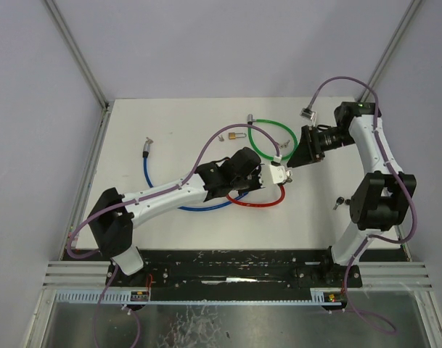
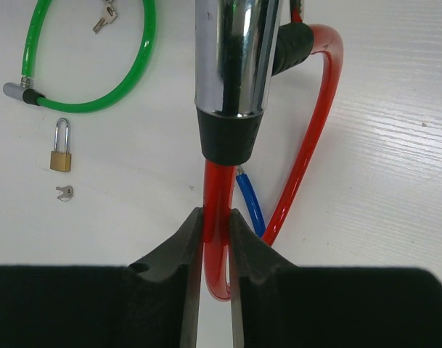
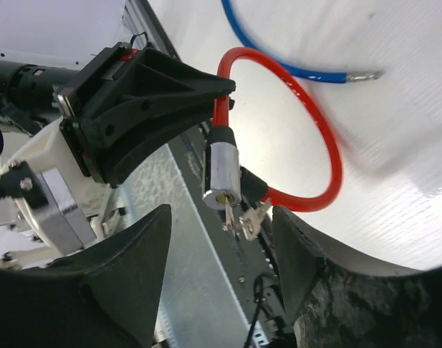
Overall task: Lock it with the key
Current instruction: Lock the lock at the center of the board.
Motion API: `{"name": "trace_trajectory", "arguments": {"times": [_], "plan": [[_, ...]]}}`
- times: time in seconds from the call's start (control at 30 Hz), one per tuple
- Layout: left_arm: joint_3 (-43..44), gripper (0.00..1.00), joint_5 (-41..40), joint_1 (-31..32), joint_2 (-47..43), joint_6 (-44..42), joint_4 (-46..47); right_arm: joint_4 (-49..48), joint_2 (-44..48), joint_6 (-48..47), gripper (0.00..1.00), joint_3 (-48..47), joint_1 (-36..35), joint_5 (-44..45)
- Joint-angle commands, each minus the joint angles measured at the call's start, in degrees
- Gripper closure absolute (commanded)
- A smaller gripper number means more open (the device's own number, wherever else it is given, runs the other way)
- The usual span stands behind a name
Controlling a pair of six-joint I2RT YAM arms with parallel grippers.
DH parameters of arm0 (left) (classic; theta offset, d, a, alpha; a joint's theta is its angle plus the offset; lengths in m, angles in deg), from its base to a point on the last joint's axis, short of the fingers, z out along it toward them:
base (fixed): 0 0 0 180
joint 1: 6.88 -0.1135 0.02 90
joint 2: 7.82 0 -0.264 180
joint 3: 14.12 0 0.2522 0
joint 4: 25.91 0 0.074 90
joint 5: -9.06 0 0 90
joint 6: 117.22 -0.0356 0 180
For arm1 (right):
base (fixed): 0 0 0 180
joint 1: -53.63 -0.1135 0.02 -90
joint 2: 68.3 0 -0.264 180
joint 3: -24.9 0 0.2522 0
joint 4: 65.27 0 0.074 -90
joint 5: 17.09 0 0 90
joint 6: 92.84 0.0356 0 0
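Progress: the key [image 3: 228, 212] stood seated in the keyhole at the end face of the chrome cylinder [image 3: 223, 170], a second key on the same ring hanging just beside it; the black-sleeved free end of the red cable lock [image 3: 337, 156] appeared to enter the cylinder's side, so the loop was judged closed. Whether the key was turned could not be told; if not, that turn and the key's withdrawal were judged outstanding.

Claws: the left gripper [image 2: 215, 217] was clenched on the red cable just below the cylinder, holding it off the table [image 1: 133, 123]; the right gripper [image 3: 221, 217] stood released, its jaws either side of the key and touching neither it nor the cylinder.

Materials: cylinder polished and mirror-bright, round in section, with a black tapered collar; red cable glossy plastic-sheathed and springy-looking; finger pads [image 2: 170, 254] matt black. A blue cable [image 2: 250, 203] lay behind the cylinder; a green cable lock [image 2: 144, 58] and a brass padlock [image 2: 59, 159] lay well apart from it.
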Motion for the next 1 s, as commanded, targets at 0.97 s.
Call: {"name": "trace_trajectory", "arguments": {"times": [0.97], "plan": [[-0.85,1.0,1.5,0.53,0.26,0.47,1.27,-6.96,25.44,-122.76,0.48,22.18,5.27,-5.2]]}}
